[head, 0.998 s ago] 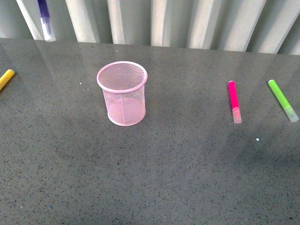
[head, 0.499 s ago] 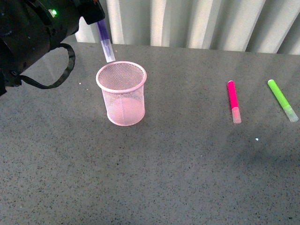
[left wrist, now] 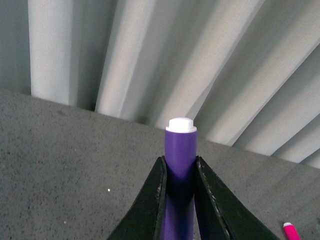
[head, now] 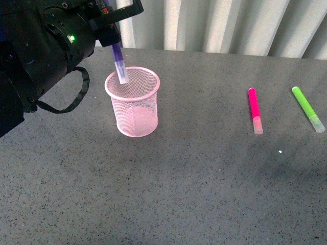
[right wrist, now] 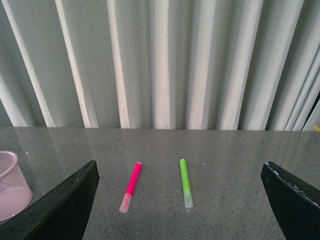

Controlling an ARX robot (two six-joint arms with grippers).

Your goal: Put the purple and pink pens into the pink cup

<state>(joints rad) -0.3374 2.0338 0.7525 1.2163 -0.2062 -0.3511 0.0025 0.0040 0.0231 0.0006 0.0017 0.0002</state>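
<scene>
Purple pen (left wrist: 180, 145) in left pincer (left wrist: 180, 162)

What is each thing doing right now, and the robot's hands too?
purple pen: gripped, cap down, tilted over the cup's mouth.
pink cup: standing upright.
pink pen: lying flat, capped.
green marker: lying flat, capped.
left gripper: shut on purple pen.
right gripper: open, holding nothing.
</scene>
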